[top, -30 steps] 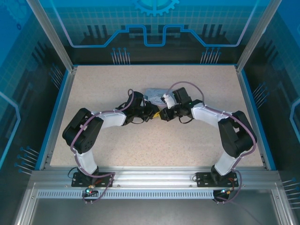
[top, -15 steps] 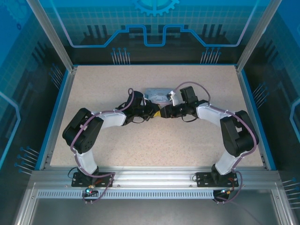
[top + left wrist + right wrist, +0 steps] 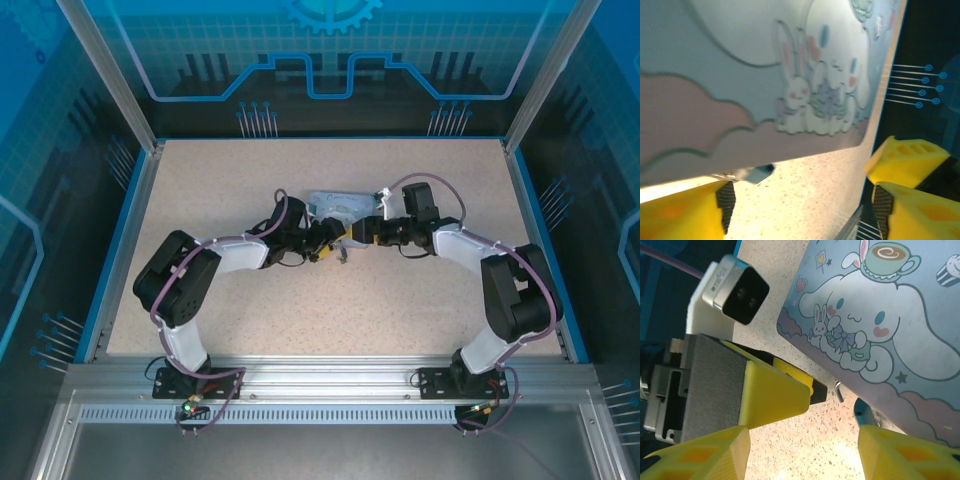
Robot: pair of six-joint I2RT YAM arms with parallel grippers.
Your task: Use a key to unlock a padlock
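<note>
left hand [image 3: 802, 207]: jaws wide apart and empty. It sits low over the counter [image 3: 250, 300] at the near edge of the tin [image 3: 900, 340].
right hand [image 3: 802, 442]: jaws apart, gripping nothing. It faces the left hand from the other side, the two nearly touching.
padlock [image 3: 863, 412]: a small bluish piece on the counter, tucked against the tin's lower edge, just ahead of both hands.
bent metal piece [image 3: 839, 391]: thin, just beside the padlock. Too small to tell whether it is shackle or key.
key: cannot be picked out for sure.
tin: flat, cartoon lid up, crowding the padlock from one side.
why so close: probably because the lock is tiny, so one hand must steady it while the other works the key.
step: likely both hands have just let go.
</note>
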